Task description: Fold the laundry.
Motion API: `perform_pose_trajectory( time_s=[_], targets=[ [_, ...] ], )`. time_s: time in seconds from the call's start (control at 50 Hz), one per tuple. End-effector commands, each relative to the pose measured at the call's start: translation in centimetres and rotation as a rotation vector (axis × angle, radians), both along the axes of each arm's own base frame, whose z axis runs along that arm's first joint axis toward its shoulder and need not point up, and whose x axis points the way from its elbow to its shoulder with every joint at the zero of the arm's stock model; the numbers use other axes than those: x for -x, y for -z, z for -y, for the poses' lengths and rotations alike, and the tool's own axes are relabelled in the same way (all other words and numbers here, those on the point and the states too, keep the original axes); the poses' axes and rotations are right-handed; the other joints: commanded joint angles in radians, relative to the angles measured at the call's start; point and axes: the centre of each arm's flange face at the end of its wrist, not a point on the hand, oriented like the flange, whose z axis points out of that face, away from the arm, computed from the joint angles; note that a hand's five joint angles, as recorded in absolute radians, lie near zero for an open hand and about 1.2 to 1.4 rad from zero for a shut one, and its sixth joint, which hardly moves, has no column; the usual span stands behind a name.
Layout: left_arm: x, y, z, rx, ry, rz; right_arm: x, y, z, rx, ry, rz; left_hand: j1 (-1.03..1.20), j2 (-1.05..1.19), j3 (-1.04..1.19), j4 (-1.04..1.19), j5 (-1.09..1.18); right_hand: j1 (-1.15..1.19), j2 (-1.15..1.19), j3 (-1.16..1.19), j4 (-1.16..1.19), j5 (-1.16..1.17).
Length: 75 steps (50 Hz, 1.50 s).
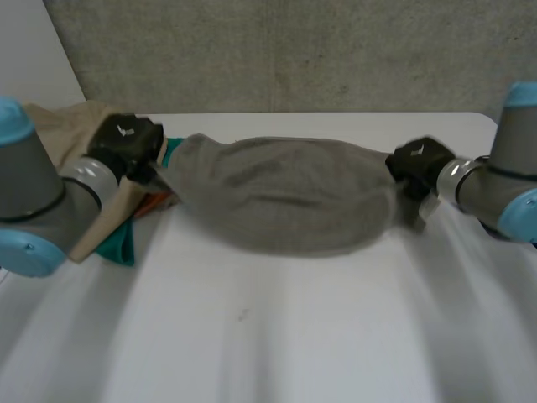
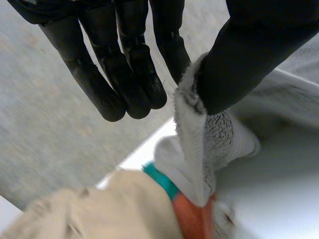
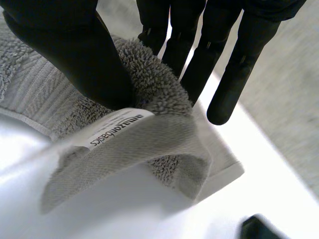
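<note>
Over worktop (image 1: 277, 336) middle | grey towel (image 1: 285, 197) stretched, sagging | left hand (image 1: 126, 143) pinches one end, right hand (image 1: 419, 164) the other | likely soft, limp, light, non-slip; best held at corners | clothes pile (image 1: 122, 243) by left hand

Table (image 1: 277, 336): white, rounded far right corner.
Behind table: grey mottled surface (image 1: 294, 50), faint vertical seam; wall or floor not determinable.
Beyond table's far left corner: plain white panel (image 1: 33, 50).

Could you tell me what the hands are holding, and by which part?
Both hold the grey towel: the left hand pinches one end, the right hand pinches the opposite end beside its label.
</note>
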Motion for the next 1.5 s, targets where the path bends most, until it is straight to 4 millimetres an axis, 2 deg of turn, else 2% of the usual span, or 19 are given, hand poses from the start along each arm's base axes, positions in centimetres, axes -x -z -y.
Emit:
perform_pose_trajectory(
  time_s=[0.02,0.06,0.08,0.12,0.16,0.22,0.28,0.36,0.4,0.44,0.46,0.54,0.62,0.68,0.76,0.8,0.88,1.28,1.5],
  targets=[
    [0.4,1.7,0.1,-0.015,0.012,0.027,-0.1,3.5,2.1,0.018,0.087,0.014,0.241,0.200,0.207,0.198,0.236,0.246,0.191,0.174,0.165,0.198],
    [0.5,1.3,-0.1,-0.006,0.016,0.024,-0.1,3.6,2.5,0.046,0.103,0.030,0.241,0.200,0.207,0.198,0.236,-0.046,-0.102,-0.118,-0.127,-0.095],
    [0.6,1.0,-0.2,0.000,0.019,0.020,0.1,3.7,2.8,0.071,0.120,0.042,0.241,0.200,0.207,0.198,0.236,-0.315,-0.371,-0.387,-0.396,-0.364],
    [0.7,0.8,-0.3,0.005,0.022,0.019,0.1,3.9,2.9,0.087,0.128,0.051,0.241,0.200,0.207,0.198,0.236,-0.552,-0.607,-0.624,-0.633,-0.600],
    [0.7,0.5,-0.5,0.011,0.026,0.014,0.1,3.7,2.9,0.113,0.129,0.054,0.241,0.200,0.207,0.198,0.236,-0.757,-0.813,-0.829,-0.838,-0.806],
    [0.8,0.3,-0.7,0.013,0.029,0.011,0.2,3.1,2.3,0.112,0.131,0.058,0.241,0.200,0.207,0.198,0.236,-0.823,-0.878,-0.895,-0.904,-0.871],
    [0.7,0.2,-0.8,0.011,0.027,0.007,0.7,1.6,1.2,0.103,0.132,0.075,0.241,0.200,0.207,0.198,0.236,-0.811,-0.867,-0.883,-0.892,-0.860],
    [0.5,-0.1,-0.9,0.012,0.026,-0.002,1.1,-0.6,-1.0,0.095,0.108,0.089,0.241,0.200,0.207,0.198,0.236,-0.676,-0.732,-0.749,-0.758,-0.725],
    [0.3,-0.2,-0.9,0.013,0.023,-0.007,1.1,-2.0,-2.6,0.102,0.070,0.078,0.241,0.200,0.207,0.198,0.236,-0.576,-0.632,-0.649,-0.658,-0.625],
    [0.2,-0.4,-0.8,0.015,0.019,-0.012,1.1,-2.5,-3.8,0.089,0.043,0.063,0.241,0.200,0.207,0.198,0.236,-0.462,-0.518,-0.535,-0.544,-0.511],
    [0.1,-0.6,-0.8,0.018,0.014,-0.017,1.0,-2.7,-5.1,0.064,0.025,0.046,0.241,0.200,0.207,0.198,0.236,-0.389,-0.445,-0.461,-0.470,-0.438],
    [-0.2,-1.2,-0.7,0.023,0.008,-0.037,1.0,-1.6,-7.8,-0.046,0.000,0.010,0.241,0.200,0.207,0.198,0.236,-0.198,-0.254,-0.270,-0.279,-0.247],
    [-0.4,-1.7,-0.8,0.023,0.005,-0.055,0.5,-0.3,-10.3,-0.150,-0.035,-0.018,0.241,0.200,0.207,0.198,0.236,-0.104,-0.159,-0.176,-0.185,-0.152],
    [-0.4,-1.8,-0.8,0.021,0.008,-0.063,0.5,0.3,-10.8,-0.179,-0.044,-0.032,0.241,0.200,0.207,0.198,0.236,-0.112,-0.168,-0.184,-0.193,-0.161],
    [-0.5,-2.0,-0.9,0.020,0.012,-0.069,0.1,1.8,-10.0,-0.166,-0.058,-0.024,0.241,0.200,0.207,0.198,0.236,-0.165,-0.221,-0.237,-0.246,-0.213],
    [-0.5,-2.0,-0.9,0.020,0.013,-0.070,-0.2,2.8,-9.4,-0.150,-0.065,-0.010,0.241,0.200,0.207,0.198,0.236,-0.323,-0.379,-0.395,-0.404,-0.372],
    [-0.6,-2.0,-0.8,0.020,0.012,-0.070,-1.1,4.0,-8.2,-0.090,-0.077,0.011,0.241,0.200,0.207,0.198,0.236,-0.462,-0.517,-0.534,-0.543,-0.510],
    [-0.8,-2.1,-0.3,0.034,0.008,-0.068,-4.2,6.4,-3.9,0.033,-0.122,0.037,0.241,0.200,0.207,0.198,0.236,-0.459,-0.514,-0.531,-0.540,-0.507],
    [-0.6,-2.1,0.2,0.039,0.011,-0.068,-5.6,6.8,-2.0,0.147,-0.133,0.013,0.241,0.200,0.207,0.198,0.236,-0.409,-0.464,-0.481,-0.490,-0.457]
  ],
)
